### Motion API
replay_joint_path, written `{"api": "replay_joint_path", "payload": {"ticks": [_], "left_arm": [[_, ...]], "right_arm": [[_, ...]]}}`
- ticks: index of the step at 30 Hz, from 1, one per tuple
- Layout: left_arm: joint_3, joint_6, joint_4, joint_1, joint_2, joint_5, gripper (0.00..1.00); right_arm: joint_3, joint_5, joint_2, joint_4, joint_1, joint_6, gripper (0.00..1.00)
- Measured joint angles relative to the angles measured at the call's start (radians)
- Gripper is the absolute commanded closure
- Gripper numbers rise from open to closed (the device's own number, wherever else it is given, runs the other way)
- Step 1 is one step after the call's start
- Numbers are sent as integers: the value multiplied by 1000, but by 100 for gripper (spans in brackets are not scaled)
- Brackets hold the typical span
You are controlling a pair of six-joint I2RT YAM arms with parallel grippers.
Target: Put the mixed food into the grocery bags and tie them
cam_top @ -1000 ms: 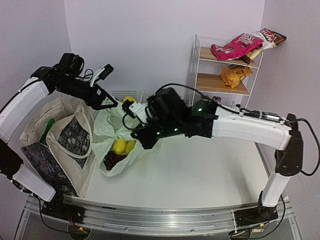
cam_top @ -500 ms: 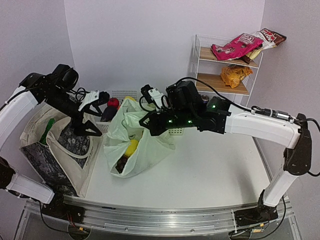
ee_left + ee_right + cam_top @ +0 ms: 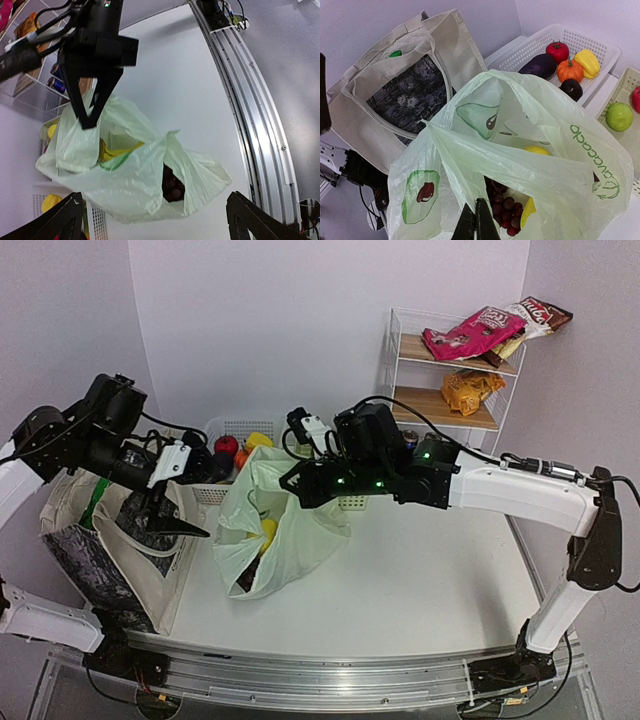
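I am looking down at a white table (image 3: 420, 580) from above and behind two robot arms; the right gripper (image 3: 476, 220) is pinching its fingers tight on one top edge of the pale-green avocado-print plastic bag (image 3: 280, 540), so that side is standing up while the bag's base is resting on the table near the middle; inside it, through the right wrist camera, I am seeing a dark purple grape bunch (image 3: 502, 207) at the bottom and yellow bananas (image 3: 537, 150) beside it; the left gripper (image 3: 154, 195) is hanging with its fingers spread wide and gripping nothing, over the right edge of the cream canvas tote (image 3: 110, 540), just left of the plastic bag and apart from it; the tote is standing at the left side of the table with its dark grey printed panel facing up, and a green item (image 3: 95, 502) is showing in its mouth, though I cannot tell what it is; behind the bags a white basket (image 3: 600, 47) is holding a tomato (image 3: 557, 50), an eggplant (image 3: 540, 65) and other produce; on the wire rack (image 3: 392, 370) at the far right, a pink crisp packet (image 3: 470, 335) is lying on the top shelf, an orange crisp packet (image 3: 470, 388) on the shelf below, and a drink can (image 3: 58, 85) is standing lower down.
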Motion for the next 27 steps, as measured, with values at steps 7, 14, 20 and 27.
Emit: {"api": "replay_joint_path", "payload": {"ticks": [7, 14, 20, 27], "left_arm": [[-63, -29, 116, -223, 145, -122, 0], [-65, -74, 182, -263, 241, -270, 2], [-88, -75, 218, -301, 247, -416, 14], [-149, -30, 260, -310, 250, -581, 65]], "right_arm": [[-12, 15, 0, 2, -2, 7, 100], [-31, 23, -1, 10, -3, 11, 100], [-34, 22, -1, 11, -11, 11, 100], [-36, 22, -2, 16, -22, 12, 100]]}}
